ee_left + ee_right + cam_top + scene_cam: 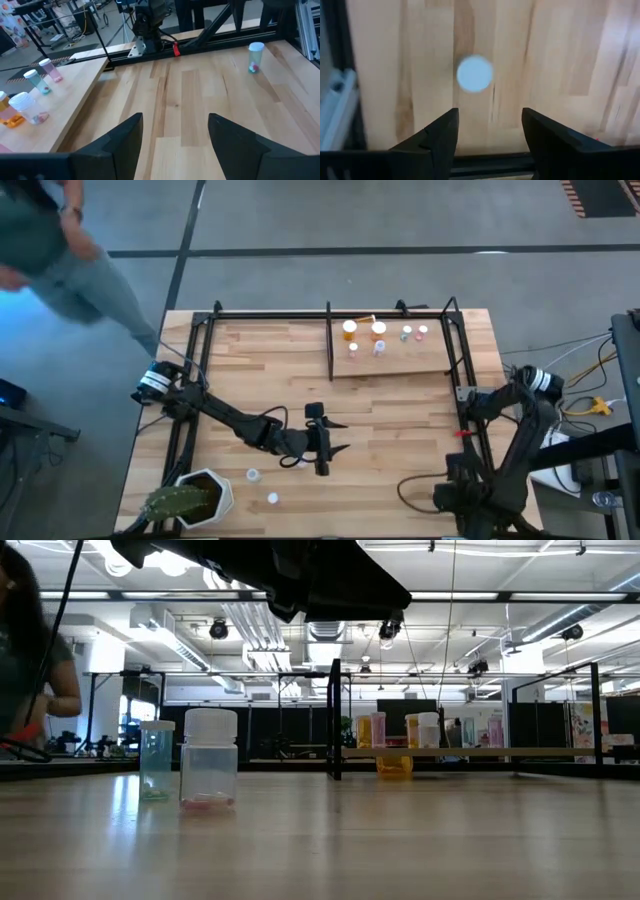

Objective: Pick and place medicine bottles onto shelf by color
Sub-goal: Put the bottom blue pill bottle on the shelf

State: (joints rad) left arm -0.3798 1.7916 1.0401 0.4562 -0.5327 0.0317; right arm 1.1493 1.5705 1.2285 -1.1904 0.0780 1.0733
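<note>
The shelf [395, 362] is a light-wood panel at the table's far right, framed by black rods. Several small bottles stand on it: two orange ones with white caps [349, 330] and smaller ones [406, 333]; the left wrist view shows some of them [31, 80]. Two bottles [253, 475] [272, 498] stand on the table near the near-left corner, and the low view shows them too [210, 760]. My left gripper [338, 436] [175, 132] hovers open over the table's middle. My right gripper [490, 125] is open above a bluish-capped bottle [475, 74] [256, 57] standing on the tabletop.
A white pot with a green cactus [195, 498] sits at the near-left corner. Black frame rods [330, 340] run along the far edge and both sides of the table. A person [60, 250] stands beyond the far-left corner. Bare wood lies between the left gripper and the shelf.
</note>
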